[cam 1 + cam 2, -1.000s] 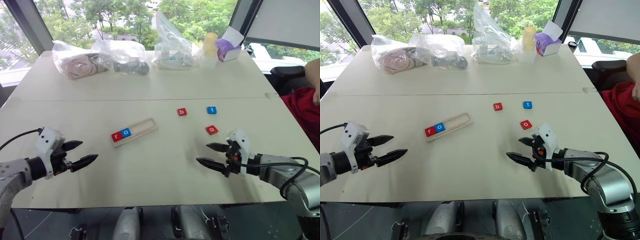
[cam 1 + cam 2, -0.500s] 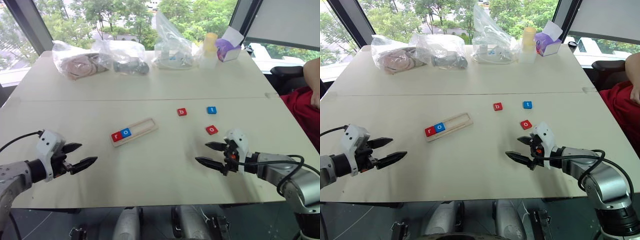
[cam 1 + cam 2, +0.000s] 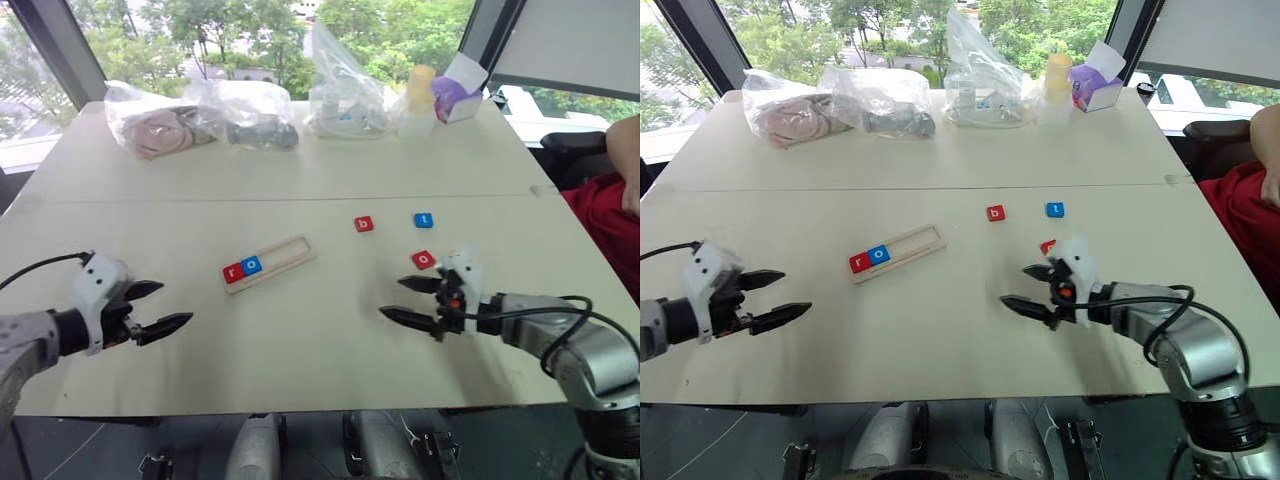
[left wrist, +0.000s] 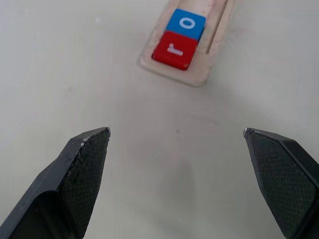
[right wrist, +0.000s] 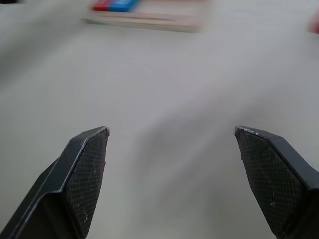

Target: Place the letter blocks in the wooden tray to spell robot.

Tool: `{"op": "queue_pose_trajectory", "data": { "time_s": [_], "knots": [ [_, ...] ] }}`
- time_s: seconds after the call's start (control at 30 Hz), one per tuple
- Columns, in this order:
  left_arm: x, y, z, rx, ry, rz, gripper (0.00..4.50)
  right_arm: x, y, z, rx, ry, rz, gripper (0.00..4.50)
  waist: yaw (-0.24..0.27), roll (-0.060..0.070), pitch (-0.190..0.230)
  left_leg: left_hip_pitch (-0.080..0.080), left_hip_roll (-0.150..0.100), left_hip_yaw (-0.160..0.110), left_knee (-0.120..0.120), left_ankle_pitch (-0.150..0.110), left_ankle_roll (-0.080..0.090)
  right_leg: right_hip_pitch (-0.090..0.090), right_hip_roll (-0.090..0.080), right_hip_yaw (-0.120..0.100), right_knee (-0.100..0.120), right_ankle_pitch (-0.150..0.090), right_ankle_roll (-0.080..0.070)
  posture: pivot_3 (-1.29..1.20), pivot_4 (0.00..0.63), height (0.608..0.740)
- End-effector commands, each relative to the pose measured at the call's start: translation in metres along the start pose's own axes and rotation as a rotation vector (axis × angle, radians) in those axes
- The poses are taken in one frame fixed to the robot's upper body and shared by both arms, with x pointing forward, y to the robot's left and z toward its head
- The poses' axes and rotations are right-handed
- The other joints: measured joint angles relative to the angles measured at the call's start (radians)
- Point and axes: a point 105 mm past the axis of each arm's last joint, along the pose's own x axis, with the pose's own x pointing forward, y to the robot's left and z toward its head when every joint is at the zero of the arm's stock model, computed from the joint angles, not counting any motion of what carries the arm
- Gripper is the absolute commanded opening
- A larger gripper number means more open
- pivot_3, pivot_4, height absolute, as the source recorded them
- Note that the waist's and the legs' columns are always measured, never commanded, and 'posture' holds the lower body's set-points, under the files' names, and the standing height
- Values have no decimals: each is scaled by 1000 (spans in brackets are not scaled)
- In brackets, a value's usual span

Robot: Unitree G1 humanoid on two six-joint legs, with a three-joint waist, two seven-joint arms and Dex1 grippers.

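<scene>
Left eye view: the wooden tray (image 3: 268, 264) lies mid-table with a red r block (image 3: 233, 272) and blue o block (image 3: 252, 265) at its seven o'clock end. The red b block (image 3: 364, 224), blue t block (image 3: 424, 220) and red o block (image 3: 424, 260) lie loose at the tray's three o'clock. The left gripper (image 3: 160, 309) and right gripper (image 3: 410, 300) are both spread and empty.

Left wrist view: fingers (image 4: 82, 169) wide apart above bare table; the tray's filled end sits at twelve o'clock.

Right wrist view: fingers (image 5: 82, 172) spread; the tray shows blurred at eleven o'clock.

A: Where is the wooden tray (image 3: 268, 264) on the desk (image 3: 300, 170)?

B: Near the centre, slanted, with the red r block (image 3: 233, 272) and blue o block (image 3: 251, 266) at its seven o'clock end.

A: The others?

B: Red b block (image 3: 364, 224), blue t block (image 3: 424, 220) and red o block (image 3: 424, 260) lie loose toward three o'clock. The right tool (image 3: 414, 302) hangs spread just beside that red o; the left tool (image 3: 157, 309) gapes at eight o'clock.
</scene>
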Motion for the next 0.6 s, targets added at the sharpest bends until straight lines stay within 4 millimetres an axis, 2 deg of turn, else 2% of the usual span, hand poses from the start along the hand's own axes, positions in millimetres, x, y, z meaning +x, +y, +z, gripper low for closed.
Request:
{"op": "queue_pose_trajectory", "data": {
  "time_s": [0.03, 0.17, 0.4, 0.6],
  "knots": [
    [17, 6, 0, 87, 23, -36, 4500, 14, 23, 14, -41, -41, 64, 4145, -1, 0, 0, 0, 0, 1, 0, 0, 0, 0, 0, 0, 0, 0, 0, 0, 150, 740],
    [40, 14, 5, 146, 15, -73, 4500, 24, 30, 14, -53, -40, 74, 4145, -2, 0, 0, -1, -1, 2, 0, 0, 0, -1, -2, 2, 0, 1, 1, 0, 150, 740],
    [74, 9, 13, 204, 0, -176, 4500, 28, 27, 13, -74, -43, 38, 4145, -2, -1, -1, -1, -1, 5, 1, 0, 0, -2, -1, 2, 0, 2, 3, 0, 150, 740],
    [90, 6, 3, 260, 40, -192, 4500, 27, 24, 11, -71, -48, 7, 4145, -3, -1, -1, -1, -1, 5, 1, 0, 0, -2, 1, 3, 1, 3, 5, 0, 150, 740]
  ]
}}
